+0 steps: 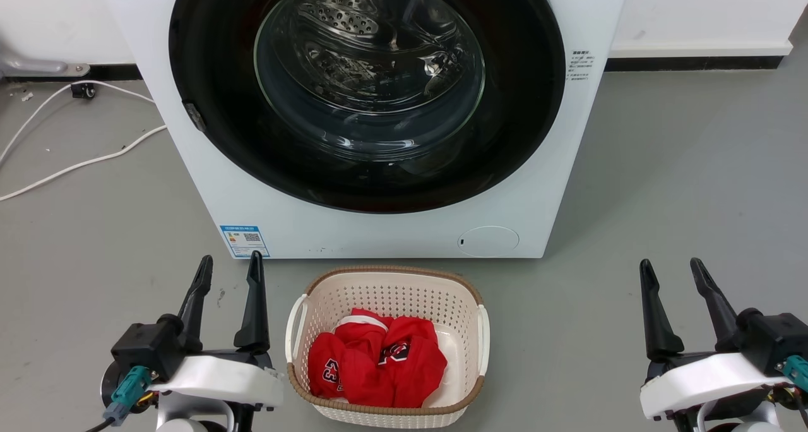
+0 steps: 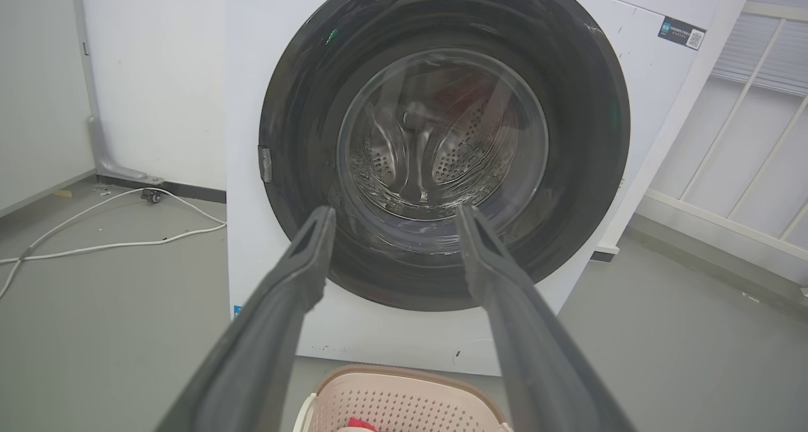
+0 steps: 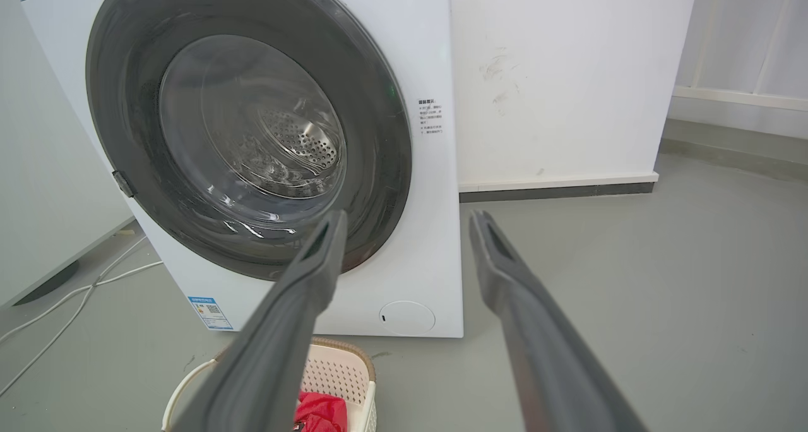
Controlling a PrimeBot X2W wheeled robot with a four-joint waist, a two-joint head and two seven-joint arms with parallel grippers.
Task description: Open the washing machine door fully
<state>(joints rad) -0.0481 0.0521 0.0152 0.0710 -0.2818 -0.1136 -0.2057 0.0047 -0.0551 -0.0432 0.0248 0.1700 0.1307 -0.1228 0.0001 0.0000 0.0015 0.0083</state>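
Observation:
The washing machine door (image 1: 208,53) is a large glossy black disc with a clear domed glass bowl, lying flat against the white machine front, shut. A small latch tab sits on its left rim. The same door (image 2: 587,135) faces the left wrist view and the door (image 3: 126,72) shows at the upper left of the right wrist view. My left gripper (image 1: 230,264) stands open at the lower left, well short of the machine, nothing between its fingers. My right gripper (image 1: 671,268) stands open at the lower right, over bare floor, right of the machine.
A cream laundry basket (image 1: 303,318) with red clothes (image 1: 379,359) sits on the floor between my grippers, just before the machine. White cables (image 1: 76,160) trail over the grey floor at the left. A small round white flap (image 1: 487,240) marks the machine's lower right.

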